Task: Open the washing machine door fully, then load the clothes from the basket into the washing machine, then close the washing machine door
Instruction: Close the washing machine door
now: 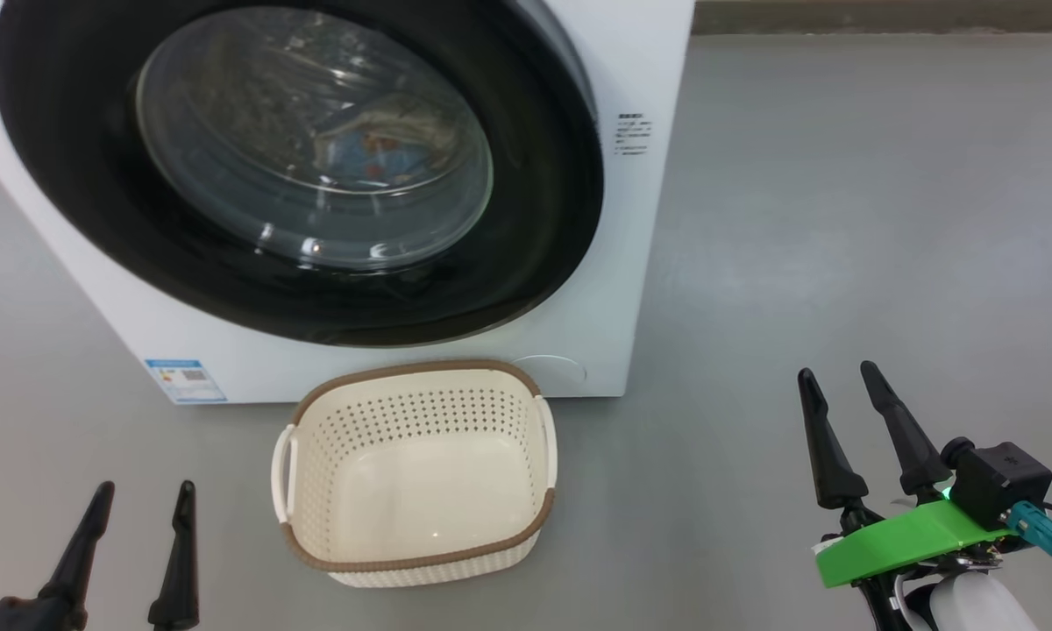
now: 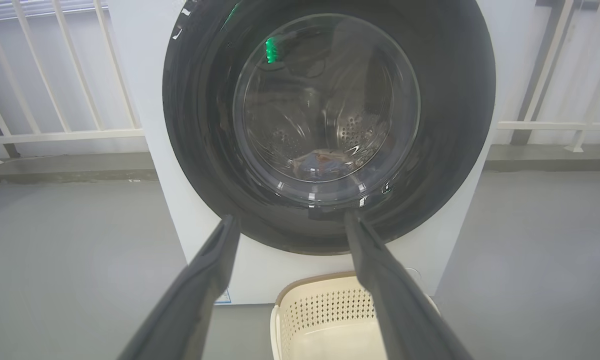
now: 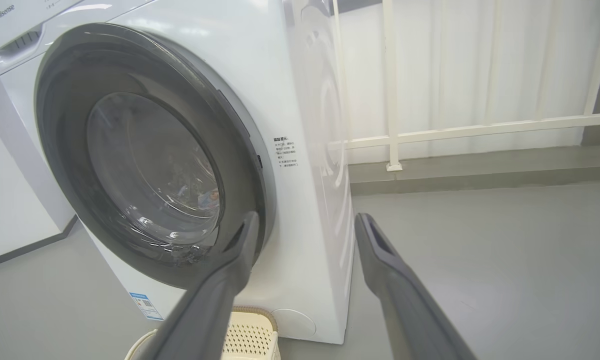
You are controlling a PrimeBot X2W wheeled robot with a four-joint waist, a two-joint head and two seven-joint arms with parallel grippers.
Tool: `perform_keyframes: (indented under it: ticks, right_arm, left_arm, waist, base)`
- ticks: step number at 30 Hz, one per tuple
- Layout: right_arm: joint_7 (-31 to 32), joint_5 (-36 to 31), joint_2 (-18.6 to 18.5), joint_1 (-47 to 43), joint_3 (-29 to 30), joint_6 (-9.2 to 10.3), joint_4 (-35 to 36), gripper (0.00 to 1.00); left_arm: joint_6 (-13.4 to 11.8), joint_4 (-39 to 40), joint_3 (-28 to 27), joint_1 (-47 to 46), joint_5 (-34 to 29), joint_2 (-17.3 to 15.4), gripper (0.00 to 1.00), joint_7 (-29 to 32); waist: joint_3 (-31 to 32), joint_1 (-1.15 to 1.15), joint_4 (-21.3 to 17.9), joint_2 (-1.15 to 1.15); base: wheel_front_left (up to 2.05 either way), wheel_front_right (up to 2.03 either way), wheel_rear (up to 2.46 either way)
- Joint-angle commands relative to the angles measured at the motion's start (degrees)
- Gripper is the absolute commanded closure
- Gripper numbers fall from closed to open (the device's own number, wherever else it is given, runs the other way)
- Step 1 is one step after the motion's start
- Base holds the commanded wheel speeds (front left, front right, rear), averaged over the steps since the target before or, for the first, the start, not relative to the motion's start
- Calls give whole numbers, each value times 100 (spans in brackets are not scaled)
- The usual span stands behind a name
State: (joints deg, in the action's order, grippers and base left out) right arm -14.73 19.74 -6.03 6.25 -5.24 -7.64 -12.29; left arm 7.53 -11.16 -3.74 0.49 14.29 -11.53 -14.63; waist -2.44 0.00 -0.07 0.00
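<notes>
We count one white boxy washing machine (image 1: 644, 263), one shut round black-rimmed door (image 1: 70, 175), one cream perforated basket (image 1: 421, 369). The left gripper (image 1: 145, 487) and right gripper (image 1: 837, 372) stand spread; grey floor (image 1: 859, 219) lies open rightward.

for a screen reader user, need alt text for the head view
White washing machine, its round black door shut, clothes visible inside. An empty cream basket sits on the floor before it; left gripper and right gripper open at bottom.
</notes>
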Motion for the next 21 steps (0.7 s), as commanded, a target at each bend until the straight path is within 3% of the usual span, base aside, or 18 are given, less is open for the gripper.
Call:
perform_keyframes:
  ticks: [1, 21]
  right_arm:
    - [-27, 33, -79, 35, -92, 15, 168, 0]
    - [-27, 1, -29, -124, 56, 15, 231, 0]
  left_arm:
    - [-4, 123, -226, -83, 1, -140, 0, -37]
    - [-4, 140, -347, -30, 41, -187, 0, -37]
  waist:
    - [45, 0, -112, 0]
    - [27, 0, -410, 0]
  base:
    - [0, 0, 0]
    - [0, 0, 0]
